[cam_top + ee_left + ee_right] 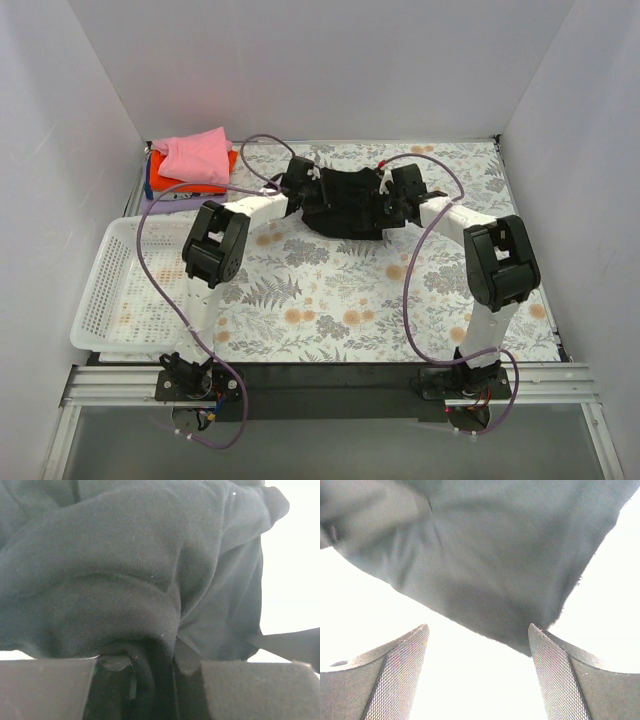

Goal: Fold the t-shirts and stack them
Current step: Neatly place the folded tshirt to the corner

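The black t-shirt (345, 205) hangs bunched between my two grippers over the middle back of the table. My left gripper (303, 190) is shut on a bunched fold of it, and the cloth fills the left wrist view (125, 565) and runs down between the fingers (45, 690). My right gripper (397, 196) is open at the shirt's right side. In the right wrist view the shirt's edge (485, 570) hangs just above the gap (477, 625) and touches the right fingertip (540, 645). A folded pink t-shirt (195, 155) lies on an orange one (205, 180) at the back left.
Thin blue (148, 186) and lilac (160, 205) cloth shows under that stack. A white mesh basket (90, 300) stands at the left edge. The flower-patterned tablecloth (330, 290) covers the table. White walls close in the back and both sides.
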Robot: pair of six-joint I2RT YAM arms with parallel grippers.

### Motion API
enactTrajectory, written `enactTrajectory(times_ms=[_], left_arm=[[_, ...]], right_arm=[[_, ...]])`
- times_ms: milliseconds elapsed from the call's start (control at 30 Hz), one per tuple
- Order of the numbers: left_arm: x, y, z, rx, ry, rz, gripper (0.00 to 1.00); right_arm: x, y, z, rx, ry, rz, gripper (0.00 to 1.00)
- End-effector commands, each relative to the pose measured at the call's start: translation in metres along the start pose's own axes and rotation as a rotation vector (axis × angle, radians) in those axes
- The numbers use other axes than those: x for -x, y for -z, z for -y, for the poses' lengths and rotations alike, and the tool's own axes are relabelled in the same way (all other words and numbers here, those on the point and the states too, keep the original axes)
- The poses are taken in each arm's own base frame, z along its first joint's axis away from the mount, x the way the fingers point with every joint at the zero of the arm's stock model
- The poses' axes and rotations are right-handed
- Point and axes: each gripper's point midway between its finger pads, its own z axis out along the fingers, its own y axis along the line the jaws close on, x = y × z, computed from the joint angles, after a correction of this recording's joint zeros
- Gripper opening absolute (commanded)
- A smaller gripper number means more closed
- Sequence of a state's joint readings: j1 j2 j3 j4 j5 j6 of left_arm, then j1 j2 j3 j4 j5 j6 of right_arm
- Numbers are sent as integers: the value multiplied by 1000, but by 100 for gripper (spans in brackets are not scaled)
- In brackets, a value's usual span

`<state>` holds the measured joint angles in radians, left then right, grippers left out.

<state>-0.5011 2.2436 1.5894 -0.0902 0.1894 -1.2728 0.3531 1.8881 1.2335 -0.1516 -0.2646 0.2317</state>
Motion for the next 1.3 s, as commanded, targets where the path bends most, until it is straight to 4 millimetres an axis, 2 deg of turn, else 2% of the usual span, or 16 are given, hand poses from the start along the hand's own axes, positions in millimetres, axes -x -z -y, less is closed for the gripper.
enactTrajectory(times_ms=[0,67,100,133,267,300,367,400,467,500,533,667,700,1000,1200,1267], left_arm=[[80,55,-16,63,-196,104,0],[104,68,-14,33,-237,118,0],[116,75,-26,39,-271,120,0],[114,79,-31,34,-276,87,0],[154,103,-42,18,-337,100,0],[180,116,-42,16,-352,151,0],[190,124,-48,7,-369,146,0],[202,135,-58,16,-359,156,0],[227,152,-58,6,-369,204,0],[235,161,-69,11,-352,216,0],[245,172,-70,11,-353,241,0],[267,208,-89,23,-319,306,0],[277,226,-103,30,-301,337,0],[306,279,-163,78,-236,440,0],[305,286,-189,82,-192,439,0],[296,280,-203,102,-166,420,0]], right_arm=[[2,29,-10,4,21,30,87],[6,41,-15,11,32,57,88],[6,45,-16,10,33,61,88],[6,52,-18,12,36,73,88],[1,67,-23,19,44,87,88],[0,69,-23,19,43,89,88],[-5,74,-23,15,43,89,89],[-6,75,-23,13,42,87,89],[-7,80,-24,10,45,94,89],[-14,79,-22,5,40,81,89],[-15,81,-21,1,39,82,89],[-26,80,-17,-10,33,56,89],[-30,80,-17,-7,33,47,89],[-38,88,-17,-13,33,49,89],[-40,93,-18,-15,31,49,89],[-40,95,-18,-19,30,52,89]])
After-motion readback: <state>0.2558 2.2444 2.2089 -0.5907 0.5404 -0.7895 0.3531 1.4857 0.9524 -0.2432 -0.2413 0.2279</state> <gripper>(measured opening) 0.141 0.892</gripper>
